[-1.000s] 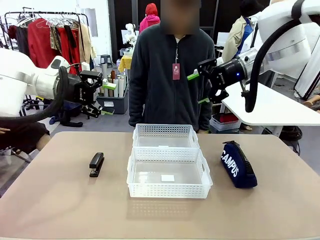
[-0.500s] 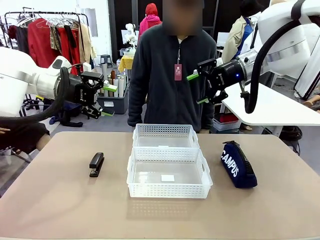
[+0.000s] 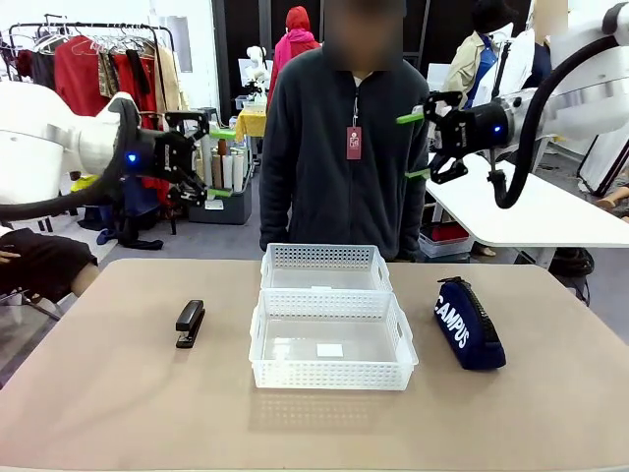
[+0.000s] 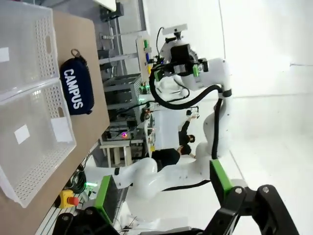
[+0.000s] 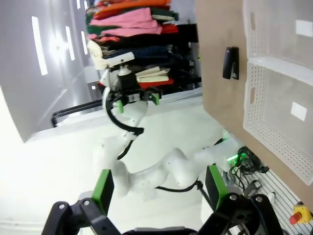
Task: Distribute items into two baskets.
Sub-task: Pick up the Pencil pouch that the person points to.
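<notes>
**A:** Front view first. What are the end effectors doing?

**B:** The left end effector (image 3: 224, 162) hangs high above the tabletop (image 3: 118, 403), at about ten o'clock from the baskets. Its fingers are spread wide and grip nothing. The right end effector (image 3: 413, 146), at two o'clock, is just as wide and bare.

**A:** And the items?

**B:** The stapler (image 3: 190, 323) lies at nine o'clock of the near basket (image 3: 331, 375), apart from it. The pouch (image 3: 469, 324) lies just beside it at three o'clock. The far basket (image 3: 324, 258) touches it at twelve.

**A:** Left wrist view?

**B:** The green pads (image 4: 103, 198) stand far apart. The pouch is at ten o'clock, beside the baskets.

**A:** Right wrist view?

**B:** Same wide gap. The stapler is at one o'clock on the tabletop.
</notes>
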Motion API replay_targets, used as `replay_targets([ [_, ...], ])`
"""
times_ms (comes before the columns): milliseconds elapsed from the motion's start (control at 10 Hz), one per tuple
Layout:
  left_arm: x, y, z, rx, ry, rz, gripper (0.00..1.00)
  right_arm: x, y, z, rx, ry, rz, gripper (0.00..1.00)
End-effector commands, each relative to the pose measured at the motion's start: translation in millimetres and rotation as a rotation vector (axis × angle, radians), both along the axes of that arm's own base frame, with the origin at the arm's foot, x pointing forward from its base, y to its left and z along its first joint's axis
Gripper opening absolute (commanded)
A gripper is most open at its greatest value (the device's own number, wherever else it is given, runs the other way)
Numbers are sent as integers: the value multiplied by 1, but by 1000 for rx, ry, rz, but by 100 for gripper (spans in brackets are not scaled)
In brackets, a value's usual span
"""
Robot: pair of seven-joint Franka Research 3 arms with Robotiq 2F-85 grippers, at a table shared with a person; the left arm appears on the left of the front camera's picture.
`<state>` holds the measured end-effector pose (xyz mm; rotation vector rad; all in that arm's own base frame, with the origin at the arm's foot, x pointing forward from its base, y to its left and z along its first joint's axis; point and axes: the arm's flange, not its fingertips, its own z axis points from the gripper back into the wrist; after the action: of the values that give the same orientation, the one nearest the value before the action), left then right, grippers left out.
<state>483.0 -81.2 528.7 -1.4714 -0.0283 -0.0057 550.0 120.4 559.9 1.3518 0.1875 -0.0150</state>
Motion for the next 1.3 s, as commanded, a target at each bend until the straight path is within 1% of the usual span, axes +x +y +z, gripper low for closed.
replay_targets([
  [0,7,8,9,-45,23,42,100,14,-9,16,63,1,34,100],
  [100,7,11,14,-47,8,46,100,21,-19,22,78,2,23,100],
  [300,7,14,20,-34,-6,52,100,34,-28,33,117,29,32,100],
  [400,8,15,19,-30,-2,51,100,40,-35,38,120,25,28,100],
  [600,9,15,19,-18,-7,52,100,49,-52,50,151,-7,-7,100],
  [800,10,17,21,-12,-15,52,100,59,-70,60,165,-7,-23,100],
  [1000,12,19,19,-11,-13,50,100,63,-82,60,136,1,-7,100],
  [1100,14,20,18,-10,-16,49,100,62,-89,55,120,16,1,100],
  [1200,8,16,16,-20,-12,52,100,58,-92,49,100,19,4,100],
])
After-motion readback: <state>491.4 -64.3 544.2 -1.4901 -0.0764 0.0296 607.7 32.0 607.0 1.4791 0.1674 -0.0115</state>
